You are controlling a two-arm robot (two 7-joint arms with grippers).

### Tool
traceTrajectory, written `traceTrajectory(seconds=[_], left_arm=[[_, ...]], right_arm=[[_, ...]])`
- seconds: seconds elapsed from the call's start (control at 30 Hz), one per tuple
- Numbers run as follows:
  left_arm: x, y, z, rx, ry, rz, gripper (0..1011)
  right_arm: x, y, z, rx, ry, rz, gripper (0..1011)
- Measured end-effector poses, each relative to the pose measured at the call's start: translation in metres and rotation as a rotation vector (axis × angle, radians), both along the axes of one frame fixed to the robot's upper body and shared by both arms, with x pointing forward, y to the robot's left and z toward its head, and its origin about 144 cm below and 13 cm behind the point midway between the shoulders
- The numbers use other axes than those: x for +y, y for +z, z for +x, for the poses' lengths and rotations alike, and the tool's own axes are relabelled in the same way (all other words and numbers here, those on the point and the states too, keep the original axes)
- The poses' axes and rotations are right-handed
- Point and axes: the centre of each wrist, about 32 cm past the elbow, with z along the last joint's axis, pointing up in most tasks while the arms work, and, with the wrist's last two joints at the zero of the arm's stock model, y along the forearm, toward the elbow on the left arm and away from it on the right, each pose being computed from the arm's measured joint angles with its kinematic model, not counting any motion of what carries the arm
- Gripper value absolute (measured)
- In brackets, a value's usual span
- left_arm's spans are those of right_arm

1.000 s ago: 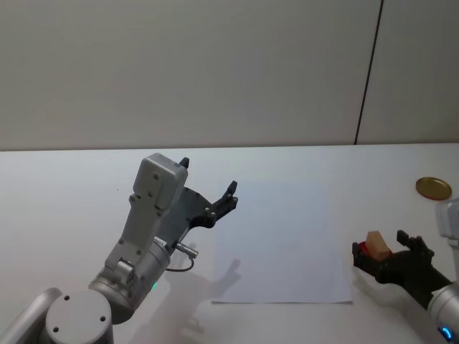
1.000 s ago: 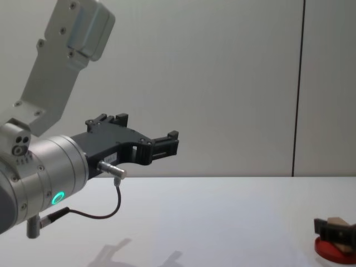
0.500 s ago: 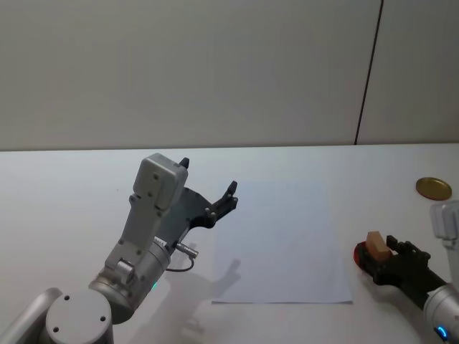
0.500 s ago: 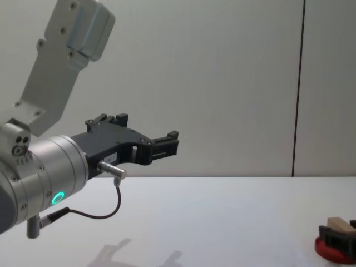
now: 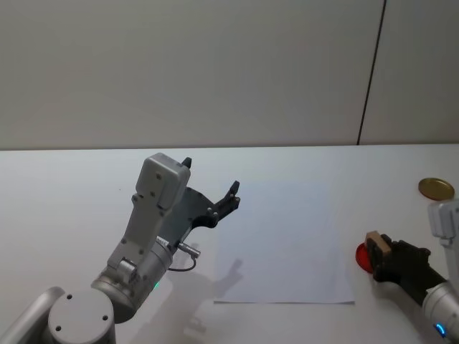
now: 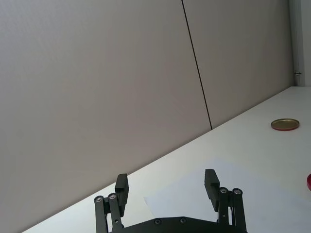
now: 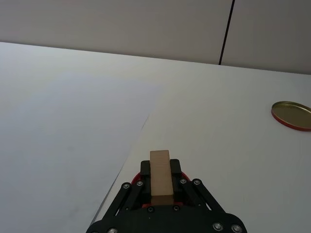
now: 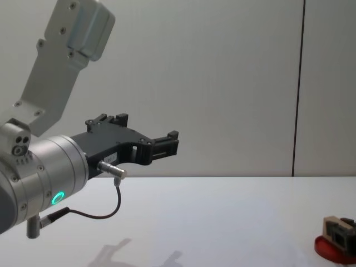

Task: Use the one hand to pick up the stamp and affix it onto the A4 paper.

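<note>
We are logging the right gripper low over the table at its right side, just past the right edge of the A4 paper. Its 2 fingers are pressing on either side of the wooden stamp, so we are reading it as closed on the block, which is standing up between them. The stamp is sitting over the round red ink pad; whether its face is touching the pad or hanging just clear, we cannot tell. The left gripper is idling, raised above the table beside the paper's left edge, its own fingers spread wide and holding nothing. A gold lid is lying farther back on the right, well apart from the work. Judging progress: the grasp is looking done, and inking is likely underway or finished; we are seeing no mark on the sheet. Remaining, as we are judging it: lifting, carrying left over the paper, pressing down.
</note>
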Motion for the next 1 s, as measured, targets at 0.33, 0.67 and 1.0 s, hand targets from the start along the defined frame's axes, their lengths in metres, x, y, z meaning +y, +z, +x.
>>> traceTrajectory(seconds=[0.33,0.67,1.0], left_arm=[[0.0,0.0,0.0,0.0,0.0,0.0,993],[0.0,0.0,0.0,0.0,0.0,0.0,993],[0.0,0.0,0.0,0.0,0.0,0.0,993]], right_arm=[[0.006,0.002,0.002,-0.037,0.021,-0.017,220],[0.02,0.012,0.005,-0.095,0.116,-0.019,220],[0.039,0.017,0.008,-0.098,0.221,0.016,220]])
